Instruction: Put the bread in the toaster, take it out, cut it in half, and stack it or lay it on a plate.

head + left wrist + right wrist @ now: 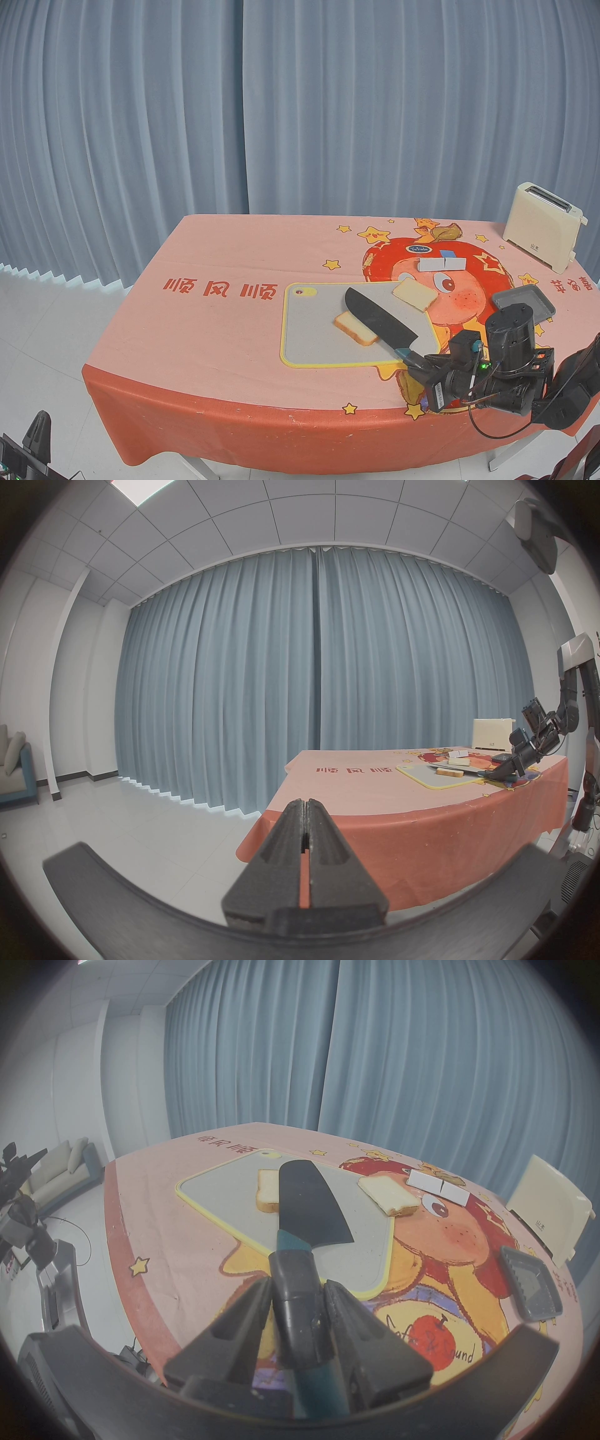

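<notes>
A grey cutting board (312,337) with a yellow rim lies on the table. Two bread pieces are on it. One piece (354,328) sits mid-board, and the other piece (415,294) rests at the board's far right corner. My right gripper (420,365) is shut on the handle of a black-bladed knife (378,320). The blade stretches over the board and covers one edge of the nearer piece. In the right wrist view the fingers (362,1329) clamp the knife's handle (299,1310), and the blade (309,1204) lies beside the bread (267,1190). My left gripper (305,808) is shut, low and off the table's left side.
A cream toaster (542,226) stands at the far right corner of the table. A dark grey plate (523,302) lies right of the board, just beyond my right arm. Two white cards (442,264) lie behind the board. The left half of the orange cloth (206,325) is bare.
</notes>
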